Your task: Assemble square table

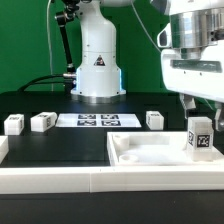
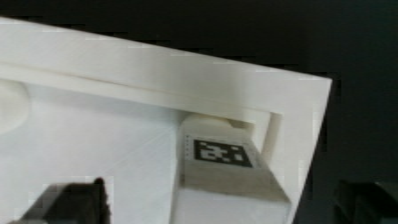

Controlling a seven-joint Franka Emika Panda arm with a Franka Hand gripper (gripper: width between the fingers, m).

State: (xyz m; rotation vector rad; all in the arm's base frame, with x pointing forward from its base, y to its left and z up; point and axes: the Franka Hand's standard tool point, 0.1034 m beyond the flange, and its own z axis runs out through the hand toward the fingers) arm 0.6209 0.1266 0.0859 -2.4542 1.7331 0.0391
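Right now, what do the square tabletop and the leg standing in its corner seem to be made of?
Square tabletop: likely hard plastic, matte white; even colour, moulded raised rim.
Leg: apparently same white plastic, blocky; its black-and-white tag looks like a printed sticker.

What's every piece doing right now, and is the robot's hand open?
gripper: open, over the corner leg, not holding it.
corner leg: upright in the tabletop's corner.
tabletop: flat on the table, rim up.
three other legs: loose on the table, not attached.

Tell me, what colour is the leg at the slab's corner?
White leg with a black-and-white tag; clearest in wrist view.
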